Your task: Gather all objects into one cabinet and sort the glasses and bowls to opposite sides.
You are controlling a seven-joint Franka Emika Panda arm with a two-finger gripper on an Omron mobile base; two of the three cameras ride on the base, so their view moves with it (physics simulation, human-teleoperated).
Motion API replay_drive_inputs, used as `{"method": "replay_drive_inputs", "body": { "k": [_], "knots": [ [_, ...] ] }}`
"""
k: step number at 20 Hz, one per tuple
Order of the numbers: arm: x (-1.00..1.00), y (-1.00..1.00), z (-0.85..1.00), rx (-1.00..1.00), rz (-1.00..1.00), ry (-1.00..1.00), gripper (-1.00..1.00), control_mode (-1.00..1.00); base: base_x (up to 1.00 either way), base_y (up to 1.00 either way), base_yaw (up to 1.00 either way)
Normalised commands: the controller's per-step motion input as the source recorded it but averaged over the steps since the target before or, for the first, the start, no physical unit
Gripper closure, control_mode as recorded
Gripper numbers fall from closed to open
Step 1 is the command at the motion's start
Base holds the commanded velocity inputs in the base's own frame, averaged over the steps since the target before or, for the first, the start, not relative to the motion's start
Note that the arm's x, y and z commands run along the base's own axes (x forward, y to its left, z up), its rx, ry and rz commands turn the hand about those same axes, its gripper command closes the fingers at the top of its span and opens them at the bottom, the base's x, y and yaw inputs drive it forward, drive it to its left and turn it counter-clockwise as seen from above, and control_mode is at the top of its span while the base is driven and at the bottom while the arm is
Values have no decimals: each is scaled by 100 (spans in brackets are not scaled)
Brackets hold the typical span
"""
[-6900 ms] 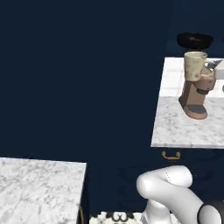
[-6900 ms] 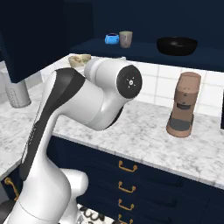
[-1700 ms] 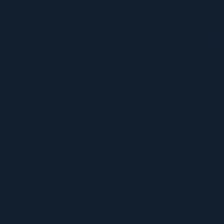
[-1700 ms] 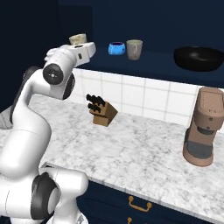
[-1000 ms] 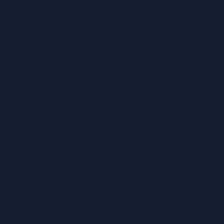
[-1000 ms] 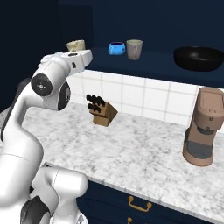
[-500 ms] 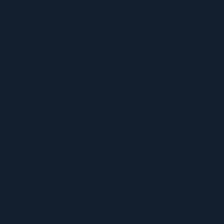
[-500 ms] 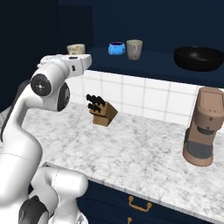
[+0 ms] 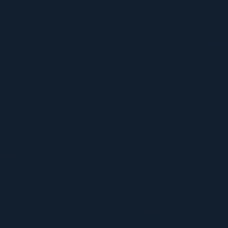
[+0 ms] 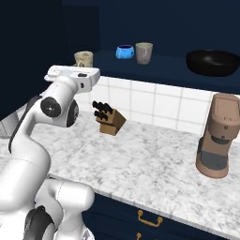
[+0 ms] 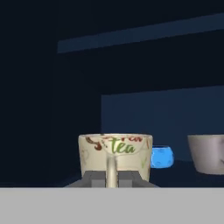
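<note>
Since my tool is clenched on the mug's thin handle, I treat it as rigid, breakable and prone to swing.

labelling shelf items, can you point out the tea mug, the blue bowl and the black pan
tea mug (image 11: 115,157), hand view, on its front wall.
blue bowl (image 10: 125,52), right base view, on its side.
black pan (image 10: 213,63), right base view, on its outer wall.

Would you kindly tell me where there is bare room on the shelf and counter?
Shelf: free between grey cup and black pan; crowded at its left by cream mug, blue bowl. Counter: bare between knife block and coffee machine.
</note>
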Motion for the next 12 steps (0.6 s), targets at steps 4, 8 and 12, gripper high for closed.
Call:
{"method": "replay_drive_inputs", "body": {
  "k": [4, 8, 12],
  "knots": [
    [65, 0, -21, 10, 0, -11, 100, -100, 0, 0, 0],
    [47, -2, -3, 12, 0, -5, 100, -100, 0, 0, 0],
    [7, -4, 20, 13, 0, 0, 100, -100, 0, 0, 0]
  ]
}}
